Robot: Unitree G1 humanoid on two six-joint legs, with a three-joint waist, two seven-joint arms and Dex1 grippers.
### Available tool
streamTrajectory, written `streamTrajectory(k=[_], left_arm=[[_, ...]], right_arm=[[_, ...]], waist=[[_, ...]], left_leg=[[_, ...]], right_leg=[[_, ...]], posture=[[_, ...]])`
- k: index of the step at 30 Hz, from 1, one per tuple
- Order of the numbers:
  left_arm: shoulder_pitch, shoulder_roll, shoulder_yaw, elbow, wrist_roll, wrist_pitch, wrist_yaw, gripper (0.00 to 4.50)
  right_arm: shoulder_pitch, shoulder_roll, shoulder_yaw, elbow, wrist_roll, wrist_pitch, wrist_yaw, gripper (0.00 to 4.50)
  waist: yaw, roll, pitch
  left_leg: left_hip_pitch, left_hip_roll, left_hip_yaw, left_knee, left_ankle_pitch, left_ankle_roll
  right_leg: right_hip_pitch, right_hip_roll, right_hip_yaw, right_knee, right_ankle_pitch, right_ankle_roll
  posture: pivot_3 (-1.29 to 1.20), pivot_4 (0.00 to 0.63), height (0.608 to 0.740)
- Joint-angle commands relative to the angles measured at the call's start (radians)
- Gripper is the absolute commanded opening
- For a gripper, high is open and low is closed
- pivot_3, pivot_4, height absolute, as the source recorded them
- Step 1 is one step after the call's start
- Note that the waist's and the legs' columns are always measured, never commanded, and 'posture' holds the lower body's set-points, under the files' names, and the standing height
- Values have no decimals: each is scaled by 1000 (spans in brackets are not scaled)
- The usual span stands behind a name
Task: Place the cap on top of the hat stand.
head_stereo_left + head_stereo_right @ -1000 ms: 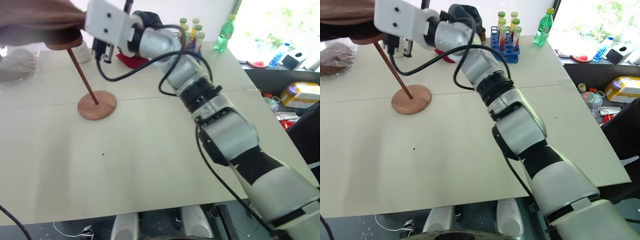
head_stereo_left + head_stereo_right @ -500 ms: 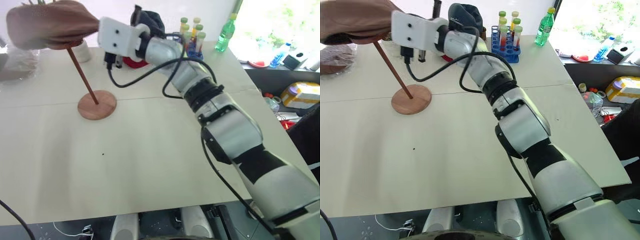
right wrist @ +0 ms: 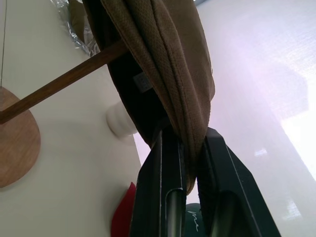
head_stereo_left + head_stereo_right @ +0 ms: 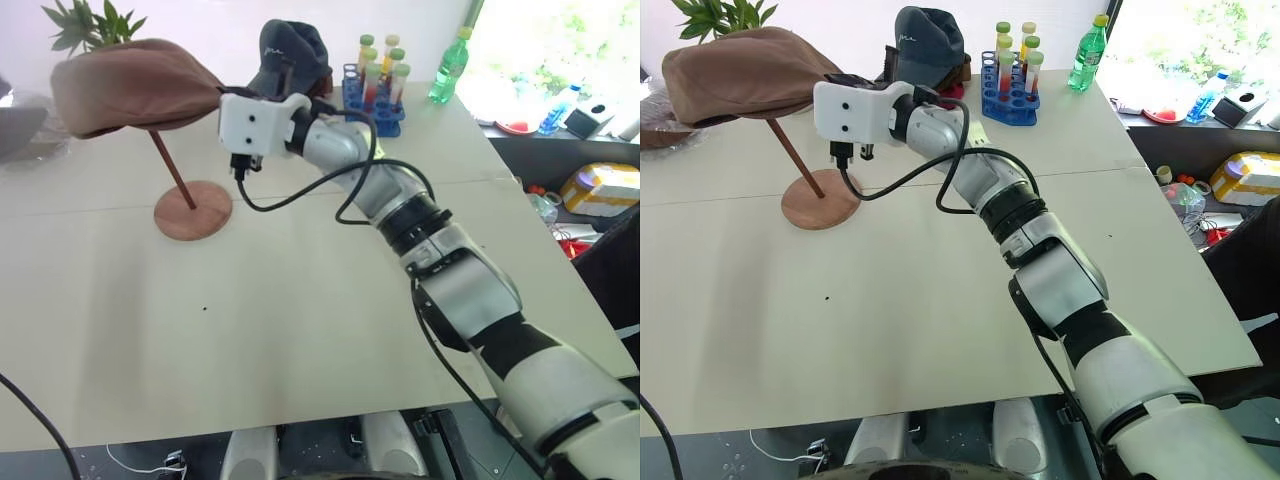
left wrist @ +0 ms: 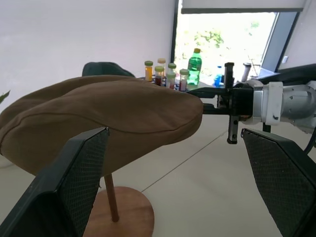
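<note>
The brown cap (image 4: 130, 88) lies over the top of the hat stand, whose slanted rod (image 4: 175, 170) runs up under it from the round wooden base (image 4: 192, 210). The stand's top is hidden beneath the cap. My right gripper (image 3: 182, 143) is shut on the cap's rim at its right side, level with it, and its black fingers (image 5: 210, 98) pinch the fabric. In the left wrist view my left gripper (image 5: 173, 136) stands open a little way off from the cap (image 5: 108, 118), nothing between its fingers (image 5: 74, 187).
Behind the stand sits a dark grey baseball cap (image 4: 290, 55). A blue rack of tubes (image 4: 378, 85) and a green bottle (image 4: 448, 68) stand at the back right. A crinkled bag (image 4: 20, 130) lies at the far left. The table's front half is bare.
My right gripper has brought the cap down and to the right, from above the stand onto its top. The stand's base has not moved.
</note>
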Motion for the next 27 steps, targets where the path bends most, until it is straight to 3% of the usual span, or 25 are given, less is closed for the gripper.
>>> streamTrajectory(k=[1,7,13,19,22,27], left_arm=[[1,37,13,5,24,-31,-21,4500],[15,33,2,3,42,-42,-46,4500],[45,31,-12,-16,52,-48,-83,4500],[37,41,-23,-34,40,-41,-99,4500],[31,63,-32,-44,38,-42,-125,4500],[-10,109,-87,-25,54,-82,-166,4500]], right_arm=[[-3,-3,-7,-84,7,7,10,1245],[4,-6,-9,-124,8,27,28,4459],[72,-54,-9,-264,23,40,104,4459],[208,-177,-31,-496,74,66,247,4459],[275,-250,-70,-634,178,156,380,4459],[337,-364,-156,-865,499,471,660,4459]], waist=[[0,0,0],[0,0,0],[3,0,0],[4,0,0],[4,-1,0],[4,0,0]], left_leg=[[0,0,0,0,0,0],[0,0,0,0,0,0],[0,0,0,0,0,0],[0,0,0,1,0,0],[0,0,0,1,0,0],[1,0,0,1,0,0]], right_leg=[[0,0,0,0,0,0],[0,0,0,0,0,0],[0,0,0,0,0,0],[1,0,0,-1,0,0],[1,0,0,-1,0,0],[2,0,0,0,0,0]], posture=[[0,150,728],[0,150,728],[0,150,728],[0,150,728],[0,150,728],[0,150,728]])
